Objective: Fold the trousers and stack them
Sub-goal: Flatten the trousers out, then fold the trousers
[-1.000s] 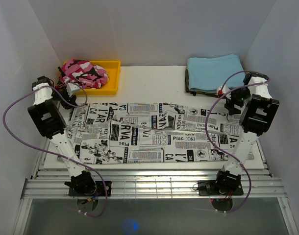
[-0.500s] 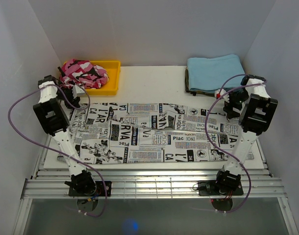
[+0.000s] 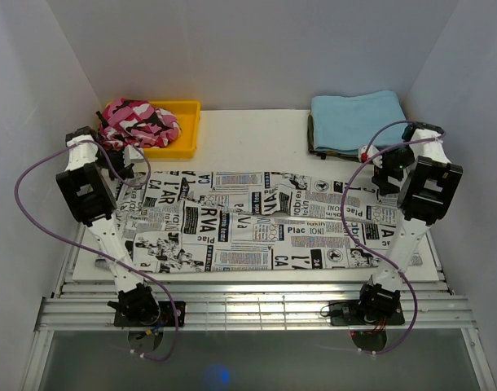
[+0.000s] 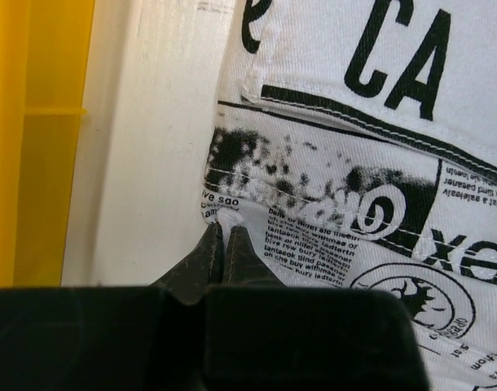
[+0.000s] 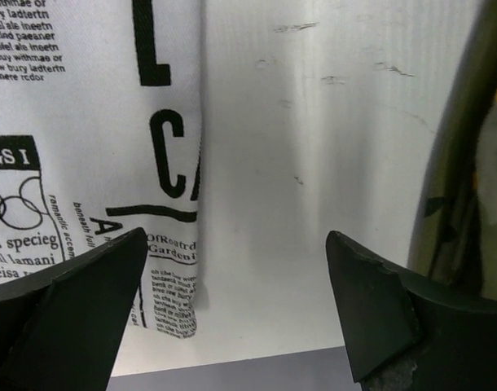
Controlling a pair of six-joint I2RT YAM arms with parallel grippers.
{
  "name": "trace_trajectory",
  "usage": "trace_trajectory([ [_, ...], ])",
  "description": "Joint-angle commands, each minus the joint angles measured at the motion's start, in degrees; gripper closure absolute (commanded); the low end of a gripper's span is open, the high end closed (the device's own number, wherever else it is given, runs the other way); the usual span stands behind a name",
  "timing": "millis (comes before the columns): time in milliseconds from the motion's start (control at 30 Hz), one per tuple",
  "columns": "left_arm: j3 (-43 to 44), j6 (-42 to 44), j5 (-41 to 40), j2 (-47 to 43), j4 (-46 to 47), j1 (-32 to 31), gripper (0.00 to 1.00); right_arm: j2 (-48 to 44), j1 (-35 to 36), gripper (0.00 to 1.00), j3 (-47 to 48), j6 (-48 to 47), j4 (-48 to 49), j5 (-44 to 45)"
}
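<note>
The trousers point(image 3: 257, 220), white with black newspaper print, lie spread flat across the table, waist to the left and legs to the right. My left gripper point(image 3: 126, 166) is down at their far left corner. In the left wrist view that gripper point(image 4: 225, 228) is shut, with the corner of the trousers point(image 4: 330, 155) pinched between its tips. My right gripper point(image 3: 386, 174) hovers at the far right end of the legs. The right wrist view shows this gripper point(image 5: 236, 273) wide open over bare table, the trouser hem point(image 5: 85, 147) under its left finger point(image 5: 77, 301).
A yellow tray point(image 3: 183, 137) at the back left holds a pink camouflage garment point(image 3: 138, 120); the tray's wall point(image 4: 37, 138) stands close to my left gripper. A folded light blue cloth point(image 3: 354, 118) lies at the back right on a dark olive layer point(image 3: 313, 140). White walls enclose the table.
My left gripper has swung in toward the trousers' far left corner and shut on it. My right gripper has opened a little wider and barely shifted.
</note>
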Motion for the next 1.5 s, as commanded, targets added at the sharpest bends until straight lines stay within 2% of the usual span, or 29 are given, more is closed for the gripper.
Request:
trace_trajectory([
  [0,-4.1,-0.6,-5.8,2.7,-3.3,-0.5,1.0,-0.9,-0.2,0.02,3.6,0.2,-0.9,-2.8],
  [200,-6.2,-0.4,-6.5,1.8,-2.0,-0.5,1.0,1.1,0.0,0.02,7.3,-0.1,-0.2,-3.7],
  [333,-5.7,-0.6,-6.0,1.8,-1.7,-0.5,1.0,2.7,0.4,0.04,7.0,-4.0,-4.8,-1.4],
  [633,-7.2,-1.7,-5.7,1.0,-1.3,-0.5,1.0,1.9,0.4,0.11,-0.6,-6.1,-4.5,3.0],
  [733,-7.2,-3.3,-4.1,0.6,-0.2,-0.5,1.0,3.4,0.6,0.36,-0.8,-5.4,-2.7,4.5],
  [767,-6.5,-4.7,-3.6,0.5,0.0,-0.5,1.0,3.7,0.7,0.57,-0.6,-5.0,-2.4,4.7],
  [900,-4.7,-10.3,-0.7,-0.5,2.4,-0.3,1.0,3.2,0.7,0.92,1.6,-1.4,-0.8,4.3],
  [1000,-4.6,-18.7,2.7,-3.2,9.4,0.5,1.0,0.8,0.1,0.92,3.1,2.0,1.8,3.4],
  [1200,-8.8,-28.2,9.9,-10.7,20.4,3.3,1.0,-6.6,-1.9,0.92,2.5,8.0,8.4,-1.9],
  [1267,-17.2,-30.9,11.1,-17.5,28.8,4.1,1.0,-10.3,-2.6,0.92,-0.8,9.8,12.0,-4.0],
  [1300,-17.3,-31.0,11.6,-17.6,28.8,4.3,1.0,-11.4,-2.8,0.92,-0.8,10.2,12.0,-4.2],
  [1467,-31.2,-33.8,15.0,-28.3,41.0,6.2,1.0,-17.2,-3.5,0.92,-8.4,10.4,16.0,-5.5],
])
